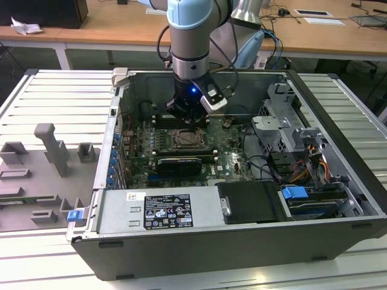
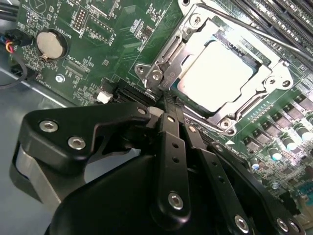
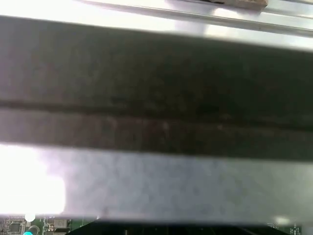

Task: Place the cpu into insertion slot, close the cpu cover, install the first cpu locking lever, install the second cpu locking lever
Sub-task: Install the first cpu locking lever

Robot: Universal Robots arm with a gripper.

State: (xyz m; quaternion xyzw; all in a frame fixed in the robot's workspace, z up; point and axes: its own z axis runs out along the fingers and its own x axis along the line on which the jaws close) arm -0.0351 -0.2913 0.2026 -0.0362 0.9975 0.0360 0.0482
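- Grey moulded tray point(image 1: 42, 175): lies on the slatted tabletop point(image 1: 54, 90) at the exterior view's left, just beside the computer case.
- Computer case point(image 1: 242, 241): open, lying on its side, green circuit board point(image 1: 230, 160) inside.
- Coin battery point(image 2: 51, 45): round, silver, seated on the board in the second wrist view.
- Claw point(image 2: 168, 105): black, lowered into the case above the socket area; its fingers are drawn together with no visible gap, the tips at a corner of the cover, and nothing is seen gripped between them.
- Cover point(image 2: 168, 58): silvery frame lying flat over the slot, closed around the chip.
- Chip point(image 2: 217, 73): pale metal face, seated in the slot point(image 1: 185, 140), showing through the cover's window.
- Drive cage point(image 1: 284, 130): grey metal, at the exterior view's right, with a blue tab point(image 1: 295, 194) nearby.
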